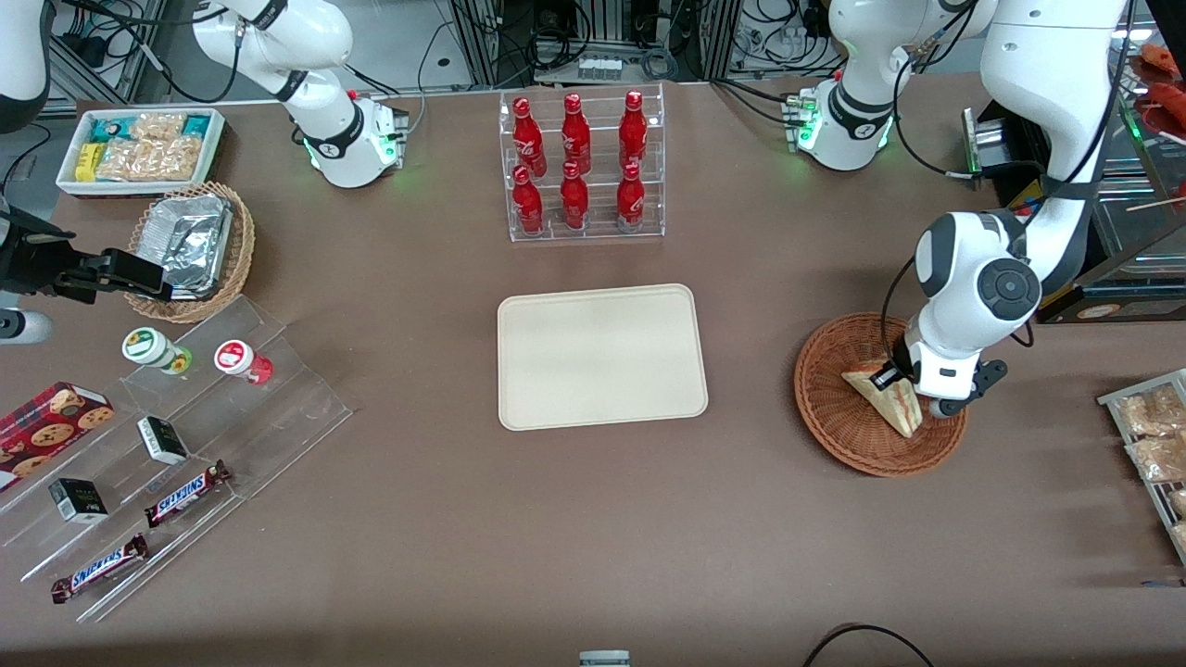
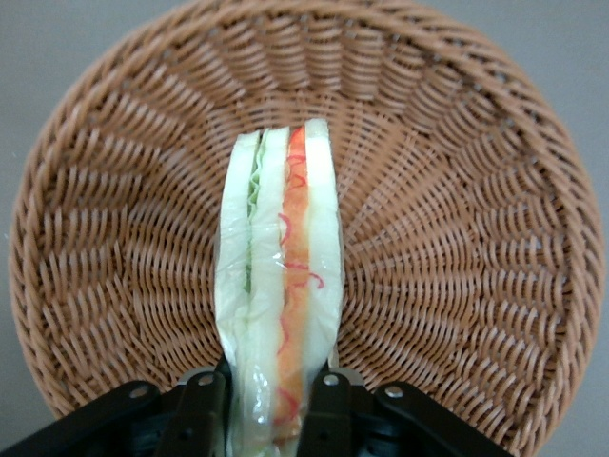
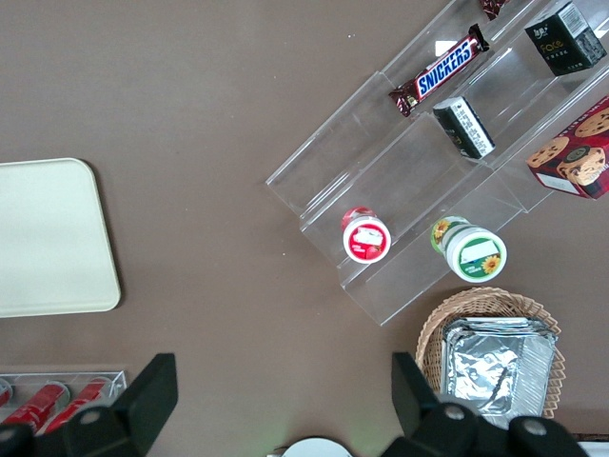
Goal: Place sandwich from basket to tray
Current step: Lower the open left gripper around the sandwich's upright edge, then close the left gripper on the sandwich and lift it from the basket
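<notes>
Sandwich [image 2: 279, 286] pinched in the claw [image 2: 269, 405], inside the basket [image 1: 834, 408].
One sandwich stands on edge in the one reddish basket near the worktop's working-arm end, the claw's two fingers [image 2: 328, 405] clamped on its end. One cream tray [image 1: 600, 356] lies mid-worktop, well apart. Six red bottles [image 1: 576, 162] stand in a clear rack.

Woven wicker basket [image 2: 457, 190]; glossy-wrapped sandwich [image 2: 281, 286]

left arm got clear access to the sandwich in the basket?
Looks like yes: the gripper is already closed on the sandwich, which stands on edge in the wicker basket with nothing else crowding it.
</notes>
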You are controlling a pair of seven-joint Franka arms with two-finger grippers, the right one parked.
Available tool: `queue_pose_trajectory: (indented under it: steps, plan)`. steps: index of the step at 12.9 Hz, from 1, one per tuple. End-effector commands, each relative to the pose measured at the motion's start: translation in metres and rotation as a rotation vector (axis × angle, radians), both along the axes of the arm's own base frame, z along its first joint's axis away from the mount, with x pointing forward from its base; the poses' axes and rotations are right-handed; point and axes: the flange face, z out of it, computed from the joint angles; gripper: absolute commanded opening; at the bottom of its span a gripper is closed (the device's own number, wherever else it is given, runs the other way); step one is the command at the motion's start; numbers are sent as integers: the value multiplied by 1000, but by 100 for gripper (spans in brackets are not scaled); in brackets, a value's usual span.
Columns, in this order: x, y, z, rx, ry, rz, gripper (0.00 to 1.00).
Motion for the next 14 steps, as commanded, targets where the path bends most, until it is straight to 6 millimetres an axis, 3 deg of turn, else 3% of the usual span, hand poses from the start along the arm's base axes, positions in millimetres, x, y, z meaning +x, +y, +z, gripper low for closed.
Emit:
queue_pose_trajectory:
  steps: [1,3,5,7,10,14]
  plan:
    - [10,-6,45,66,18,-41,23]
    - [23,-31,82,87,43,-73,23]
    - [33,-69,127,105,69,-116,24]
    - [35,-125,168,103,79,-182,24]
    - [19,-217,183,104,56,-300,25]
    - [-9,-312,169,35,69,-418,25]
